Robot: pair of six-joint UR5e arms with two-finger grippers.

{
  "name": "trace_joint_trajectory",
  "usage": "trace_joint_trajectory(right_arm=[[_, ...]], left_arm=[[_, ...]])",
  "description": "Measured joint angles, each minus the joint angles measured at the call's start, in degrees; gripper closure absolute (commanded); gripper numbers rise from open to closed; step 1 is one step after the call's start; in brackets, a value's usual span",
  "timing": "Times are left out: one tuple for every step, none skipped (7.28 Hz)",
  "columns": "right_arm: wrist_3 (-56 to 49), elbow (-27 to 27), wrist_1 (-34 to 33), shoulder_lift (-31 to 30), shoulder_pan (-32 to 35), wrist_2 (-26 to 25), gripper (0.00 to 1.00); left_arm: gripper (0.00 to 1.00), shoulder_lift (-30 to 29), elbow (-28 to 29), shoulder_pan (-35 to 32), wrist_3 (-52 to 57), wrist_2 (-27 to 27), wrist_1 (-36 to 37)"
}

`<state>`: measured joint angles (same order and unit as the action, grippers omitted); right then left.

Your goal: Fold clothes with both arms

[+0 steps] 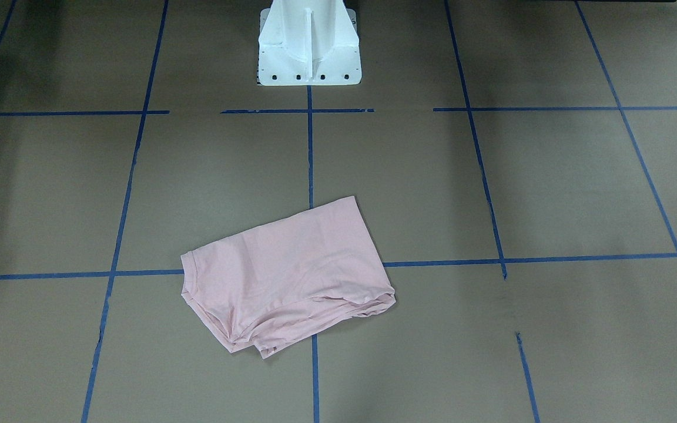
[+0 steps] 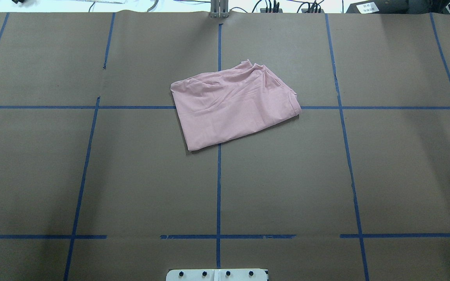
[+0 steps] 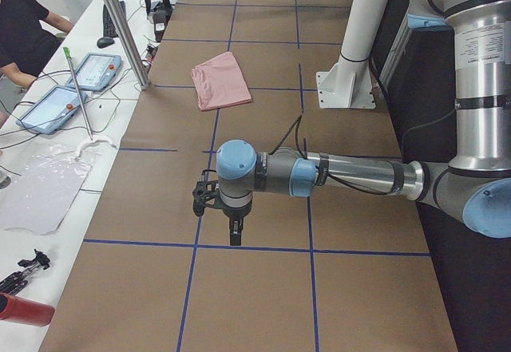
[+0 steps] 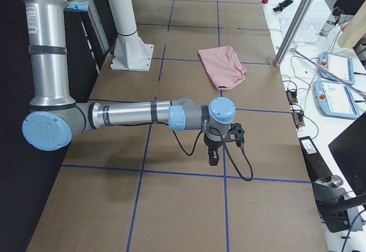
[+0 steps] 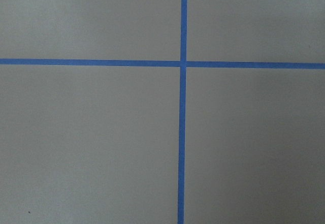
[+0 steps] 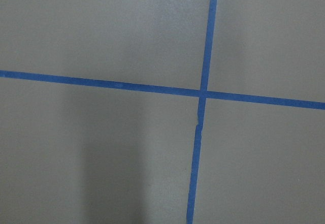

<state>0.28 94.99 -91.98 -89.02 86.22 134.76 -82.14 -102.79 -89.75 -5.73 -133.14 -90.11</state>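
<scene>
The pale pink T-shirt [image 1: 291, 270] lies folded into a compact slanted rectangle near the table's middle, plain side up, with no cartoon showing. It also shows in the overhead view [image 2: 233, 103] and both side views [image 3: 220, 79] [image 4: 223, 66]. Both arms are outside the overhead and front views. My left gripper [image 3: 235, 236] hangs above the table far from the shirt, near the table's left end. My right gripper [image 4: 213, 159] hangs likewise near the right end. I cannot tell whether either is open or shut. The wrist views show only brown paper and blue tape.
The white pedestal base [image 1: 309, 44] stands at the robot's edge of the table. A metal pole [image 3: 120, 25] rises at the far edge. Teach pendants [image 3: 100, 69] and cables lie on the side bench, where an operator [image 3: 24, 33] sits.
</scene>
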Motion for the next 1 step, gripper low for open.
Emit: trace_joint_trajectory(right_arm=[[0.11, 0.09, 0.20, -0.01, 0.00, 0.04, 0.00]], left_arm=[[0.00, -0.08, 0.42, -0.03, 1.61, 0.72, 0.04]])
